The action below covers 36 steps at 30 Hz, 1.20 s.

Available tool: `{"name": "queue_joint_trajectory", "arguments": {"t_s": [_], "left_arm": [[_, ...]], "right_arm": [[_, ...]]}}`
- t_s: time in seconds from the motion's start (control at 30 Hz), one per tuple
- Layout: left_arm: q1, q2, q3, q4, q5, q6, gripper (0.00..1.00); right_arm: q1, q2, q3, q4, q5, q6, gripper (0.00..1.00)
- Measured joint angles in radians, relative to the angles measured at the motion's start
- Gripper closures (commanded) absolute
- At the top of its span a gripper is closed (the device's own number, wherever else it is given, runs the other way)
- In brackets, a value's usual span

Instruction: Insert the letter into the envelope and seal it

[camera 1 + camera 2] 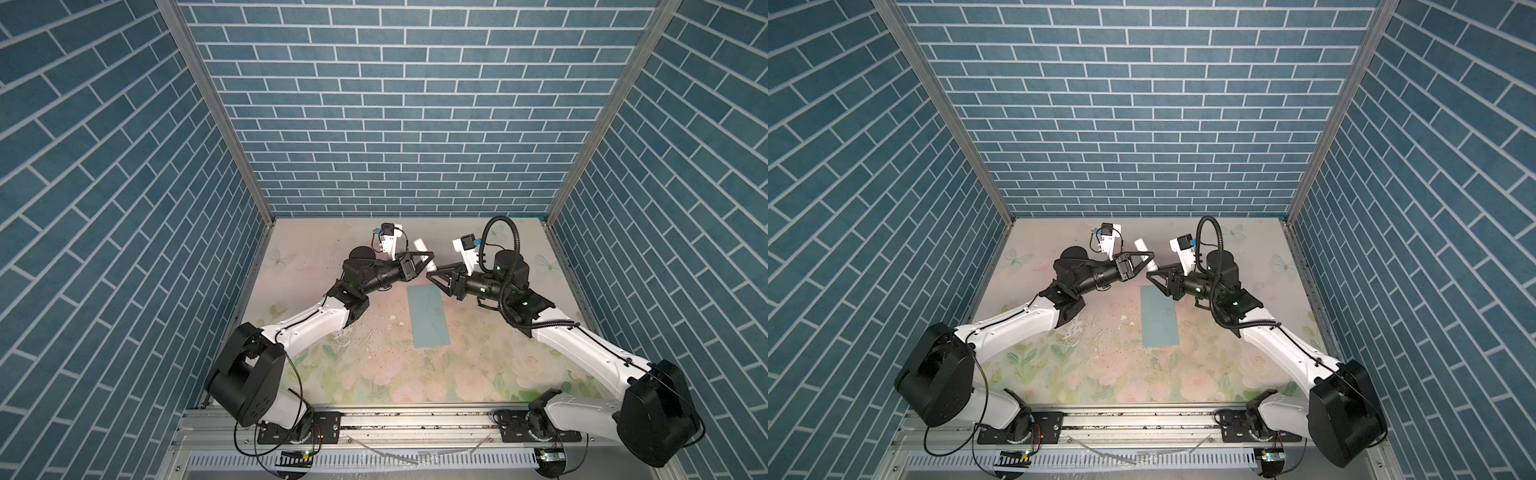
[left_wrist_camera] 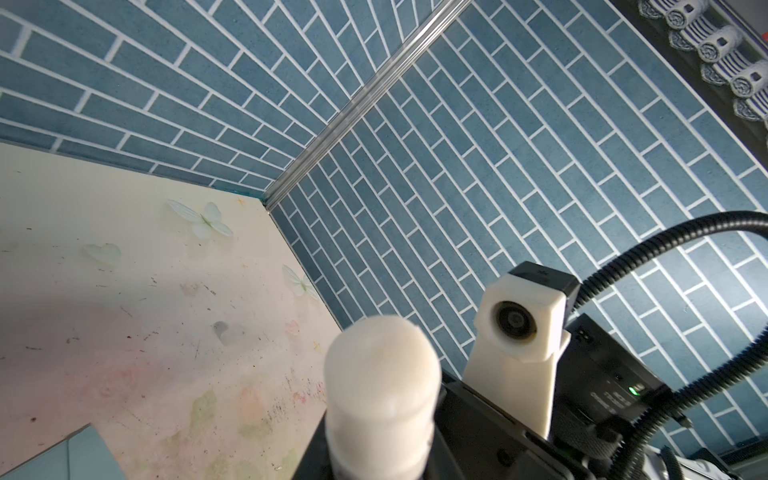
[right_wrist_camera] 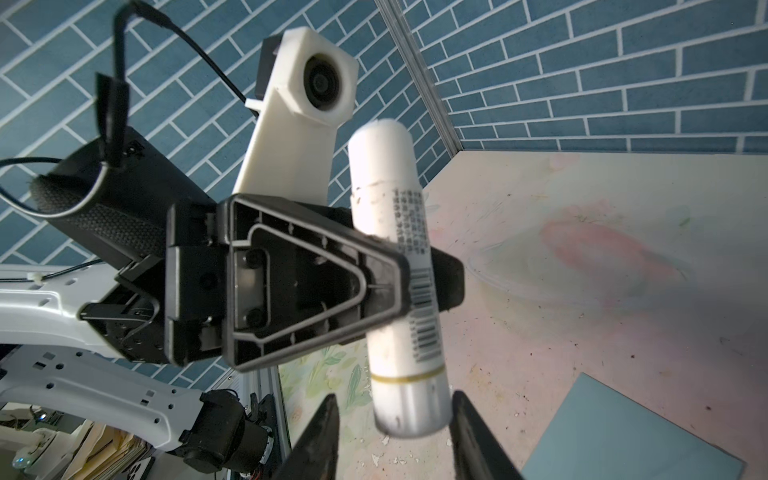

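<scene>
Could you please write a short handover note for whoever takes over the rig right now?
Left gripper: shut on the glue stick, held in the air near the envelope's far end.
Right gripper: open, fingers either side of the glue stick's lower end, not gripping it.
Envelope: flat on the table between the arms.
Letter: not visible in any view; possibly already inside, cannot confirm.
Done: glue stick is in hand.
Left: probably uncap it, glue the flap and seal.

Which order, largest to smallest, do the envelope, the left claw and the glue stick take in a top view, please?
1. envelope, clearly largest.
2. left claw.
3. glue stick, partly hidden in that claw, so its rank is less sure.
</scene>
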Motion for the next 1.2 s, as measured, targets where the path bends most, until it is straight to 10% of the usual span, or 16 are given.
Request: {"name": "queue_joint_trajectory", "arguments": {"t_s": [0.47,0.87,1.2], "left_arm": [[0.002,0.000,0.000,0.028,0.003,-0.013,1.00],[0.006,0.000,0.000,0.000,-0.008,-0.004,1.00],[-0.003,0.000,0.006,-0.088,-0.061,0.066,1.00]], "right_arm": [[-0.013,0.041,-0.002,0.098,-0.035,0.077,0.70],[-0.010,0.052,-0.001,0.084,-0.003,0.090,1.00],[0.206,0.029,0.163,-0.335,0.579,-0.151,1.00]]}}
